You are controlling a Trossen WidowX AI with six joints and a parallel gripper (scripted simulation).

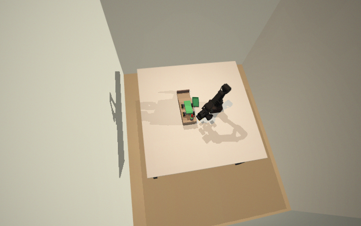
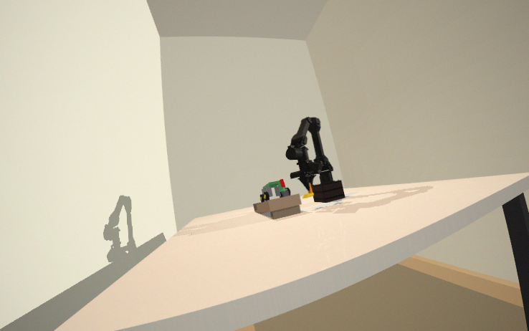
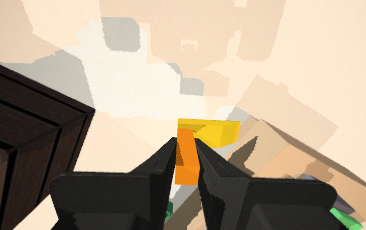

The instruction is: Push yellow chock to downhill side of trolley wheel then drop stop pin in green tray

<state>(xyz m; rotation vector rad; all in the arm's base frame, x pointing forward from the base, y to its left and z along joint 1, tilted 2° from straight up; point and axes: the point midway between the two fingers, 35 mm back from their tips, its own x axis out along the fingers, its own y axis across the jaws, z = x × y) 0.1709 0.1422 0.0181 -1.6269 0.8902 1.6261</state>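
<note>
My black two-fingered claw point(image 1: 199, 116) point(image 2: 309, 187) point(image 3: 184, 142) grips the upright orange handle of the yellow wedge-shaped chock point(image 2: 308, 195) point(image 3: 216, 132) beside the brown ramp point(image 1: 185, 97) point(image 2: 282, 201) point(image 3: 272, 150).
The green trolley point(image 1: 188, 106) point(image 2: 272, 187) stands on the ramp, the red-headed stop pin point(image 1: 191, 115) point(image 2: 282, 182) at its end; the green rectangular tray point(image 1: 195, 101) sits alongside on the pale surface point(image 1: 170, 151) point(image 2: 241, 265) point(image 3: 325, 30).

Robotic arm point(image 1: 218, 96) point(image 2: 316, 142): matte black, angular segments; rounded cylindrical housing point(image 2: 294, 152) above the black, tapered-finger end effector point(image 1: 199, 116) point(image 2: 308, 188) point(image 3: 184, 142).
</note>
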